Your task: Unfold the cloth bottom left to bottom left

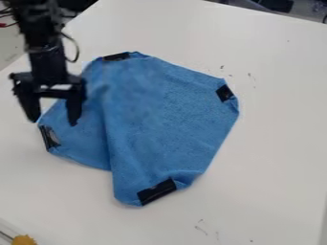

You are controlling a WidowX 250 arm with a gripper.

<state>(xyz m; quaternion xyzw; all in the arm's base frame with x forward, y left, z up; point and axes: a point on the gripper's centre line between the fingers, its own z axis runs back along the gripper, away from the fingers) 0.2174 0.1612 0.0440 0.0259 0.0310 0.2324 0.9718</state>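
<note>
Blue cloth (163,115) lies part-folded; claw (53,121) spread above.

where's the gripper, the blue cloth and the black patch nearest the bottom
Gripper (53,121): camera view, midway between its fingertips
Blue cloth (163,115): camera view, middle of its surface
Black patch (157,191): camera view, its centre

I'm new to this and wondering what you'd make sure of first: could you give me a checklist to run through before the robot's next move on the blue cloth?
1. Gripper open: ok, its fingers stand wide apart.
2. Gripper near the cloth's left corner, by the black patch: ok.
3. Fingertips touching the cloth: cannot tell from this angle.
4. Cloth fully spread: not ok, a fold line runs down its left part.
5. Yellow object apart from the cloth: ok, it sits at the bottom left edge of the view.
</note>
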